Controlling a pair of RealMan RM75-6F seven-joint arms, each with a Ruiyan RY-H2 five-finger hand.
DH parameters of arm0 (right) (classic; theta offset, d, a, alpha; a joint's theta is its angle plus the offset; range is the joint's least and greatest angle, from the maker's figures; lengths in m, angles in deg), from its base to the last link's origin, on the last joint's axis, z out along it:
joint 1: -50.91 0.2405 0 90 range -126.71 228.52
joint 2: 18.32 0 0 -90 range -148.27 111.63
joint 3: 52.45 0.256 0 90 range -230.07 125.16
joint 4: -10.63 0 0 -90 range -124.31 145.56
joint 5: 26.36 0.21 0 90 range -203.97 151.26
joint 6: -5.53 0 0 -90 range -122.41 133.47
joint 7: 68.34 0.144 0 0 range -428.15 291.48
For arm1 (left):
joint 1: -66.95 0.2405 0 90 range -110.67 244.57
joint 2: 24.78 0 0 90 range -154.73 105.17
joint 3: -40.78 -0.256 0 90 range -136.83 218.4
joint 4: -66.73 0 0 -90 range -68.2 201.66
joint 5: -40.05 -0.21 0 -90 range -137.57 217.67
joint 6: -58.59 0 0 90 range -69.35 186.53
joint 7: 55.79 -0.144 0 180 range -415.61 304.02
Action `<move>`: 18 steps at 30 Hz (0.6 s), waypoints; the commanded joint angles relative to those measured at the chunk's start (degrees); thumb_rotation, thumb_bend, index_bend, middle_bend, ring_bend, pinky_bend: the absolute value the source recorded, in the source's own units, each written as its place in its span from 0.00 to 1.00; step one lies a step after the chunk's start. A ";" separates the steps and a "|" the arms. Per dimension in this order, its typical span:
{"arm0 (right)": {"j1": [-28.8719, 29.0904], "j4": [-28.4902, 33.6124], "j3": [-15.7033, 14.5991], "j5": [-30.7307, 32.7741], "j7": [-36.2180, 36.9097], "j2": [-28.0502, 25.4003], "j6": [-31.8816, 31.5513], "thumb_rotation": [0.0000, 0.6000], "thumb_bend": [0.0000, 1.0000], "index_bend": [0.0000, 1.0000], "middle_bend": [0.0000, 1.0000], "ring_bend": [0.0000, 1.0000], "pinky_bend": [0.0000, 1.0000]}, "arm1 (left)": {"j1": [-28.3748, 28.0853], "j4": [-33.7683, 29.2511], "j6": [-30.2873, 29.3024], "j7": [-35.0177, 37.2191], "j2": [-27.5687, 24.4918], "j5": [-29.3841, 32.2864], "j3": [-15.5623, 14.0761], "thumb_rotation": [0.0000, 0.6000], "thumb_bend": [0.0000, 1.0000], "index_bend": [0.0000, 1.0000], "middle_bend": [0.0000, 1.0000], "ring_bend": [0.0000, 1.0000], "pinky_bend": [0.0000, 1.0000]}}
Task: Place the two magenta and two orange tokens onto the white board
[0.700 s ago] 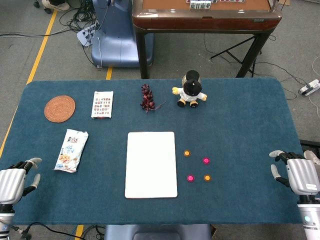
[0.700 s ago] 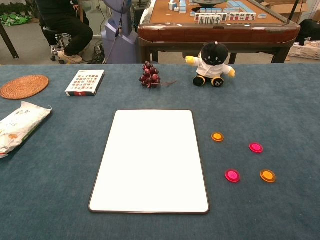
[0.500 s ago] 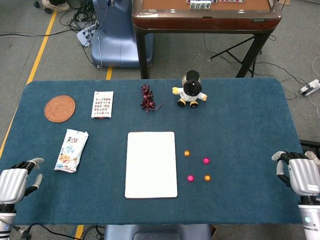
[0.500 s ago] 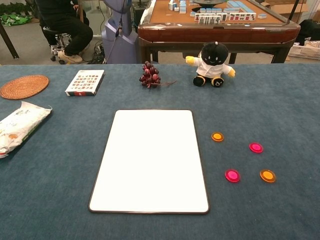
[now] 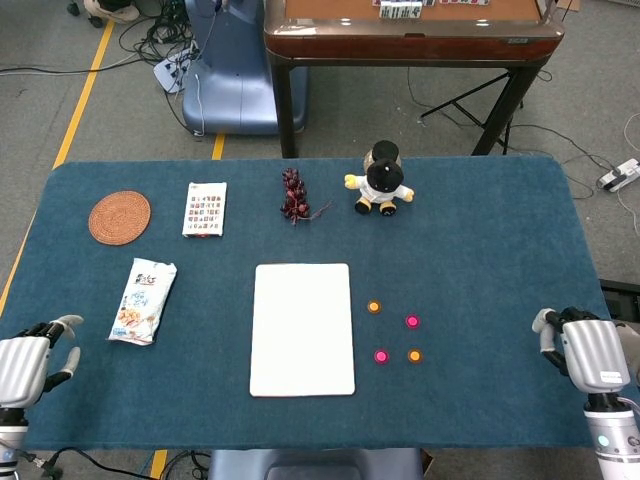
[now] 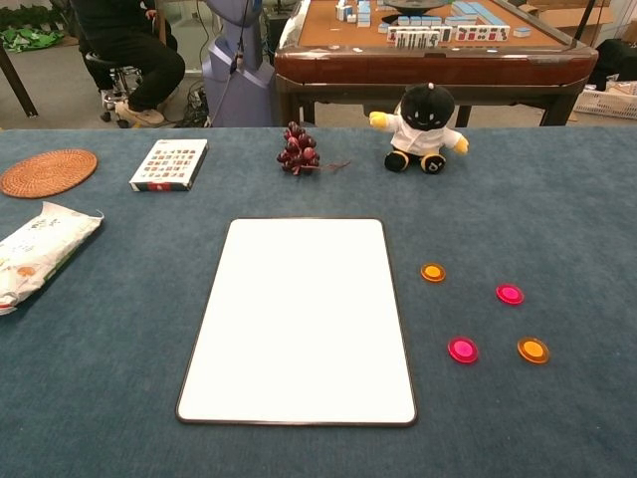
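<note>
The right hand (image 5: 590,350) hangs at the counter's (image 5: 480,230) right edge, fingers loosely spread, holding nothing. Bare cloth separates it from the four tokens to its left: two orange (image 5: 374,307) (image 5: 415,355), two magenta (image 5: 412,321) (image 5: 381,356). Just beyond them lies the white board (image 5: 303,329). The left hand (image 5: 28,365) waits empty and open at the left edge.

no legible text anywhere
</note>
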 commanded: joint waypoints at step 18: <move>15.33 9.91 3.39 16.26 -23.94 -0.42 24.66 1.00 0.10 0.41 1.00 1.00 1.00 | 0.24 -0.55 -0.11 1.08 -0.79 0.12 -0.05 1.00 0.44 0.38 0.47 0.43 0.52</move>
